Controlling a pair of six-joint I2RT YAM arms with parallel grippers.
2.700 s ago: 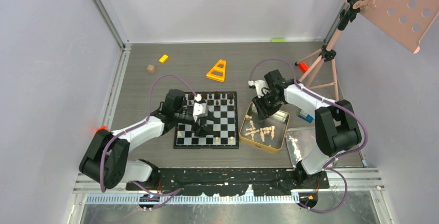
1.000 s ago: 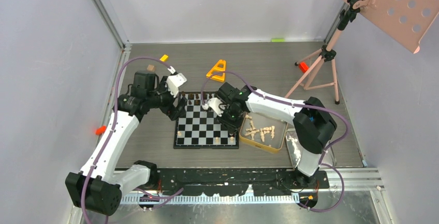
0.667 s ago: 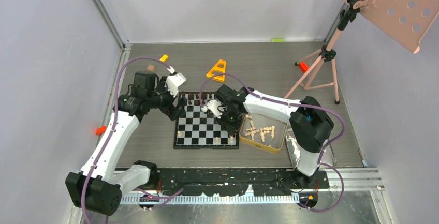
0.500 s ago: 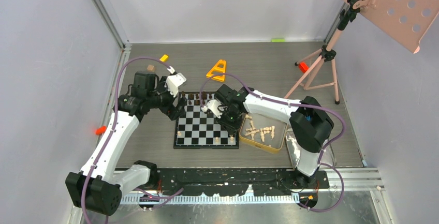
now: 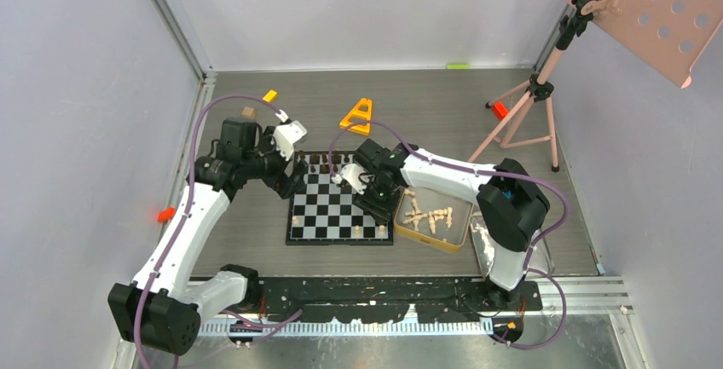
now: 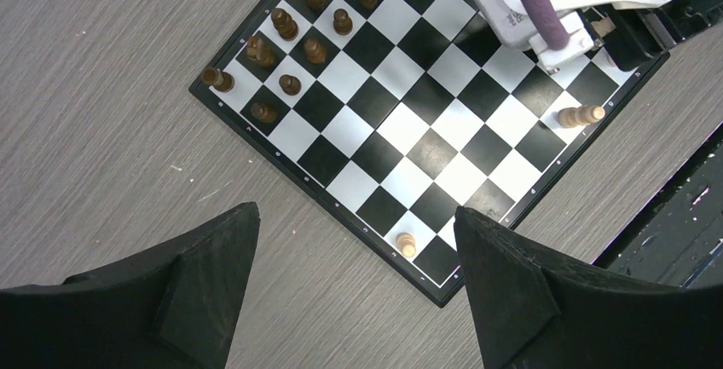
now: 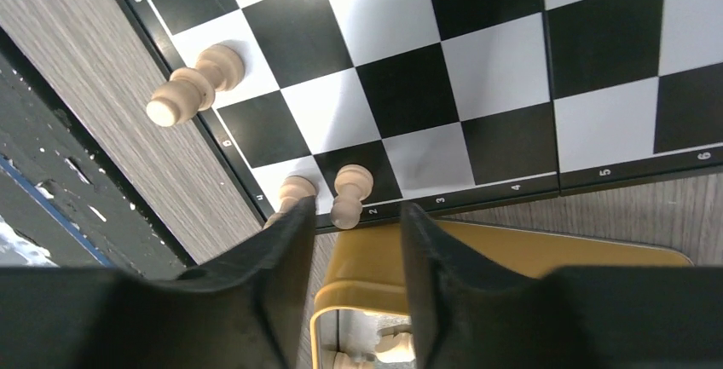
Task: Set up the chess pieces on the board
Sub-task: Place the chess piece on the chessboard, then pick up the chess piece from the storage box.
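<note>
The board carries dark chess pieces along its far edge and a few pale ones along its near edge. My right gripper is open over the board's near right corner. A pale piece stands loose on a black edge square just off its fingertips. A second pale piece shows partly behind the left finger, and a third stands further along. My left gripper hovers open and empty above the board's left side, near a lone pale piece.
A gold tin with several pale pieces lies right of the board, with a silver tray beyond it. An orange triangle, a yellow block, a brown cube and a tripod stand further back.
The right arm came from the tin to the board's near right corner, and its jaws have just opened off a pale piece. The left arm drew back to the board's left side.
</note>
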